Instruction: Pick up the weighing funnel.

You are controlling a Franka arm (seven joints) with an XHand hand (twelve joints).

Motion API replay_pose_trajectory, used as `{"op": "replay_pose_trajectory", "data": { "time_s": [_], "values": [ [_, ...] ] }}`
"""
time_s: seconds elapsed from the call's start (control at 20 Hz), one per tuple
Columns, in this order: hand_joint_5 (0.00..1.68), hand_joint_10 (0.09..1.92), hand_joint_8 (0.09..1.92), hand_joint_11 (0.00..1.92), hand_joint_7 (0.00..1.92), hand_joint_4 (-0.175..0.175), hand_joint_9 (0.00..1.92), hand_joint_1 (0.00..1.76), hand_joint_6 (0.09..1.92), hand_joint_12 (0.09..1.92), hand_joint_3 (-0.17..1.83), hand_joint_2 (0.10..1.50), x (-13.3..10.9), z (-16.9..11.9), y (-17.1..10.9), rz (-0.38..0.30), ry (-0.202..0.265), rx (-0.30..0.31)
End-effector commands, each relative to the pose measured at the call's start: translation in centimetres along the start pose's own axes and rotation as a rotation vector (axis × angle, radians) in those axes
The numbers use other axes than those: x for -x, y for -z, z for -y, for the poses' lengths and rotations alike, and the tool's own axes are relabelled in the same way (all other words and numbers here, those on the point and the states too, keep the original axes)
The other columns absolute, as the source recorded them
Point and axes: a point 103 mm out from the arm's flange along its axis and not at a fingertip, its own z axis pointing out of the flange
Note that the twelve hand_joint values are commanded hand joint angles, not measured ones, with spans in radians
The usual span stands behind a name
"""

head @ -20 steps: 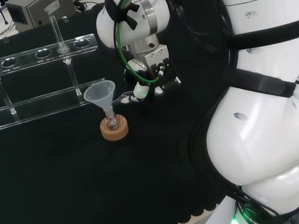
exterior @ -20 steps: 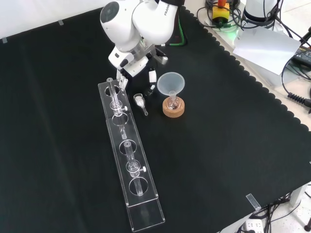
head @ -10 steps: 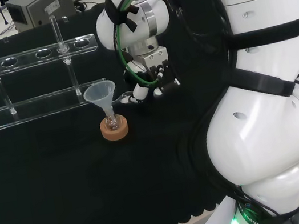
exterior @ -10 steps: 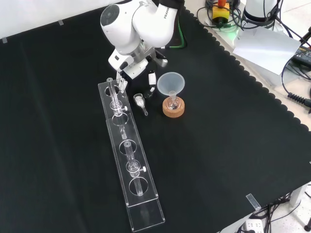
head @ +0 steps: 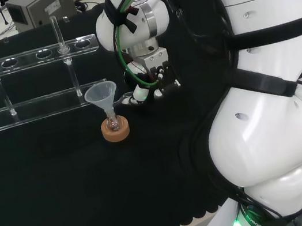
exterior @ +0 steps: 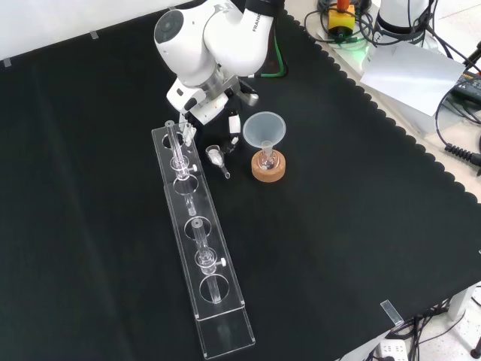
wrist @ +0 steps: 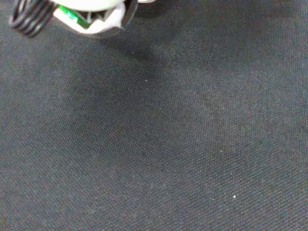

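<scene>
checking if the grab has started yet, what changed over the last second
The hand has shifted a little, lower in the front view and leftward in the head view, closing in on the weighing funnel. Whether it has taken hold cannot be told. The weighing funnel lies on the cloth where it was; the funnel above its cork ring and the clear rack have not moved.
</scene>
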Motion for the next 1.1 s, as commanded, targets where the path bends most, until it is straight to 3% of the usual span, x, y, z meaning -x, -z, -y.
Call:
{"op": "replay_pose_trajectory", "data": {
  "time_s": [0.05, 0.6, 1.1],
  "values": [
    [0.67, 0.18, 0.64, 0.88, 0.71, -0.050, 1.10, 0.93, 0.59, 1.07, 0.66, 0.59, -0.1, -0.1, -0.1, 0.000, 0.006, -0.002],
    [0.68, 0.19, 0.65, 0.88, 0.71, -0.048, 1.09, 0.94, 0.64, 1.07, 0.65, 0.59, -2.0, -0.1, -0.3, 0.015, 0.023, -0.005],
    [0.73, 0.20, 0.66, 0.88, 0.71, -0.039, 1.09, 0.94, 0.68, 1.07, 0.66, 0.59, -2.2, 0.0, -0.3, 0.032, 0.016, -0.015]
  ]
}}
